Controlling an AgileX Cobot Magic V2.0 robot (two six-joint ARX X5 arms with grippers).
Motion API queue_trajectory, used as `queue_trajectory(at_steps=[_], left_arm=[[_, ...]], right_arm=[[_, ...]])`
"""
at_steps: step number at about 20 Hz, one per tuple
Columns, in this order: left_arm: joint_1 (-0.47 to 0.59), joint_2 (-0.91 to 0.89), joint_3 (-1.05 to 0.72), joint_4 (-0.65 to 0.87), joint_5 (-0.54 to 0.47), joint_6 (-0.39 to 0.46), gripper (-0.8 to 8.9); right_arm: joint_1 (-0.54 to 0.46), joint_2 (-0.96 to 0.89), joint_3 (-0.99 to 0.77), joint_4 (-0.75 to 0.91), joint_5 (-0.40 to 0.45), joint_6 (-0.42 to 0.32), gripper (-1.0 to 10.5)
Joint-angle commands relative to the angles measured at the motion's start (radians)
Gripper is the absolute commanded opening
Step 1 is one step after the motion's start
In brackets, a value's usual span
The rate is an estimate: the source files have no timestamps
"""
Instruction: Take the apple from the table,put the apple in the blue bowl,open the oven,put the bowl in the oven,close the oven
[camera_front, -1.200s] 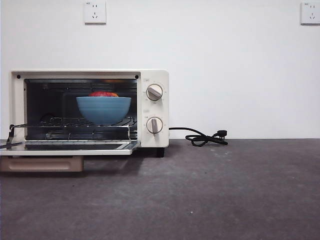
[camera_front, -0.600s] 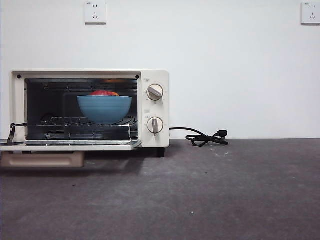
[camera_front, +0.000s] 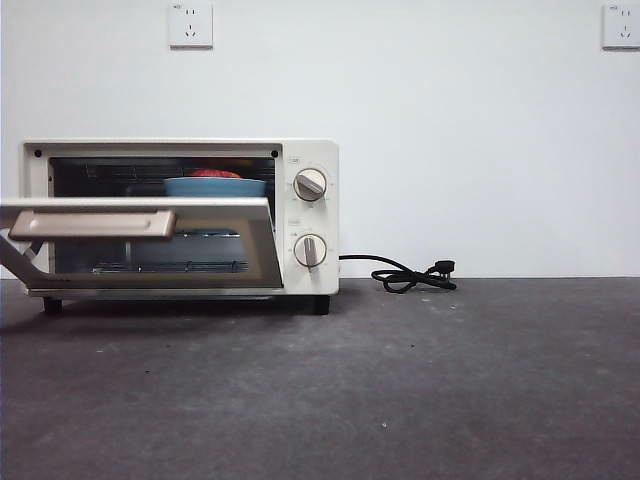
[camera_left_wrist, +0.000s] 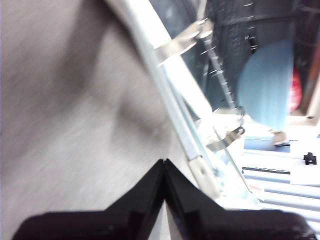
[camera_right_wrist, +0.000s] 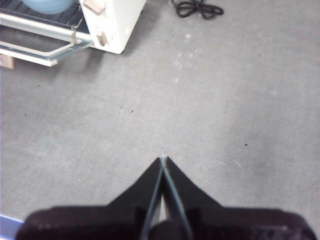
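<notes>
Front view: the oven (camera_front: 180, 218) stands at 9 o'clock on the table (camera_front: 400, 380). Its door (camera_front: 140, 245) is half raised, handle (camera_front: 92, 223) outward. Above the door edge the bowl (camera_front: 215, 186) shows inside the oven, the apple (camera_front: 214, 173) within it. The cord (camera_front: 405, 275) lies at 3 o'clock from the oven.

Left wrist view: the left gripper (camera_left_wrist: 164, 165), jaws clenched on nothing, sits just beside the door's metal edge (camera_left_wrist: 175, 115); contact cannot be told. Bowl (camera_left_wrist: 267, 82) and apple (camera_left_wrist: 295, 90) lie inside, blurred.

Right wrist view: the right gripper (camera_right_wrist: 163, 160), jaws clenched and empty, hangs over bare table (camera_right_wrist: 225, 100), well apart from the oven (camera_right_wrist: 107, 22) at 11 o'clock.
</notes>
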Motion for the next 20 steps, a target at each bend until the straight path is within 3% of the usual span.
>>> queue_trajectory(at_steps=[1, 12, 16, 18, 20], left_arm=[[-0.02, 0.003, 0.043, 0.03, 0.021, -0.039, -0.08], [-0.108, 0.003, 0.314, 0.034, -0.013, -0.091, -0.08], [-0.148, -0.004, 0.343, 0.025, 0.049, -0.082, -0.08], [-0.173, -0.028, 0.343, -0.049, 0.072, -0.008, -0.07], [-0.198, -0.071, 0.343, -0.194, 0.045, 0.148, -0.05]], right_arm=[[0.0, 0.001, -0.01, -0.027, 0.01, 0.012, 0.0], [0.0, 0.001, -0.01, -0.027, 0.042, 0.037, 0.0], [0.0, 0.002, -0.01, -0.027, 0.107, 0.044, 0.0], [0.0, 0.002, -0.01, -0.027, 0.137, 0.068, 0.0], [0.0, 0.002, -0.01, -0.027, 0.154, 0.076, 0.0]])
